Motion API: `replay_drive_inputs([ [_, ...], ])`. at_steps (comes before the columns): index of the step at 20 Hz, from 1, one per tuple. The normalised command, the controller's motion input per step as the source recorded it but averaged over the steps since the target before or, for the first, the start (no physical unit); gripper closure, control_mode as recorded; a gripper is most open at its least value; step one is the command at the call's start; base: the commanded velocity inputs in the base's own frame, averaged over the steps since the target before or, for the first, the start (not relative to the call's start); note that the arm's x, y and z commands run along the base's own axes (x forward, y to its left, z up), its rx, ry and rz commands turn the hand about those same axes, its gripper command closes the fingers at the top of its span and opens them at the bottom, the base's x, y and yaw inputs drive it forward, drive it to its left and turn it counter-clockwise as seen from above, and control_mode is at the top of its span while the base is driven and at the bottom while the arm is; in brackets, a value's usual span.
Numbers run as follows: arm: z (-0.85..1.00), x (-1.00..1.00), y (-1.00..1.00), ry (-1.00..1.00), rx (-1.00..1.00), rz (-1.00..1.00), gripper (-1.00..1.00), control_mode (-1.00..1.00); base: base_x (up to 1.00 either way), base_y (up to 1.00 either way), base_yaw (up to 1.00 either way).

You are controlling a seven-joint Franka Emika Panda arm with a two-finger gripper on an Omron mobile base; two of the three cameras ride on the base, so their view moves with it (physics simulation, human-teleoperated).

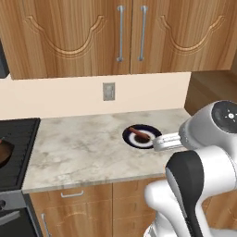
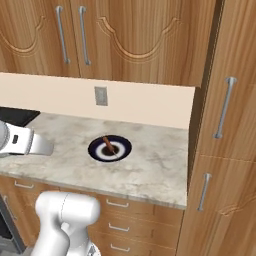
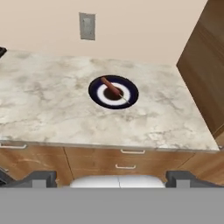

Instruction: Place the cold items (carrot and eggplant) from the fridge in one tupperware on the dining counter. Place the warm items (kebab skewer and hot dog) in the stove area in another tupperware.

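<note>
Kitchen corner in warm wood: upper cabinets (image 1: 92, 37) above a cream wall with a grey outlet (image 1: 109, 91), a tall pantry cabinet (image 2: 227, 125) closing off the right end. Below the outlet, a pale marble counter (image 1: 78, 152), drawers under its front edge. Just in front of and a little right of the outlet, a dark-rimmed plate (image 3: 97, 97) with a white ring around a dark brown centre. Lying across that plate, the kebab skewer (image 3: 112, 89): reddish-brown meat toward the back left, thin stick pointing toward the plate's front right rim. Far left of the plate, the black stove (image 1: 16, 152) with a dark pan (image 1: 3, 152) at its edge.

Gripper (image 3: 113, 180) held well back from the plate, out past the counter's front edge and high above it, looking down at the skewer; fingers (image 3: 40, 179) spread wide, nothing between them.

Step in hand, by judgement: approach to pick up the skewer. Best done by centring over the meaty part rather than the thin stick, turning the wrist so the jaws close across the skewer's length, then descending straight down. Worth stopping short of the plate, to avoid pushing it or tipping its rim. No tupperware to be seen near the plate.
</note>
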Motion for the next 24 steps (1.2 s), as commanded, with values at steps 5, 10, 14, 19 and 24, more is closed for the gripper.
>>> replay_drive_inputs([
  [5,-0.08,0.30,-0.13,0.05,0.09,0.00,-1.00,-1.00,0.38,-0.16,0.00],
  [10,-0.36,0.48,-0.22,0.19,0.11,0.00,-1.00,-1.00,0.00,0.00,0.00],
  [14,-0.40,0.26,-0.18,0.01,0.00,0.01,-1.00,-1.00,0.00,0.00,0.00],
  [19,-0.44,0.36,-0.49,0.16,0.00,0.12,-1.00,-1.00,0.00,0.00,0.00],
  [24,-0.39,0.40,-0.34,0.17,0.00,0.17,-1.00,-1.00,0.00,0.00,0.00],
])
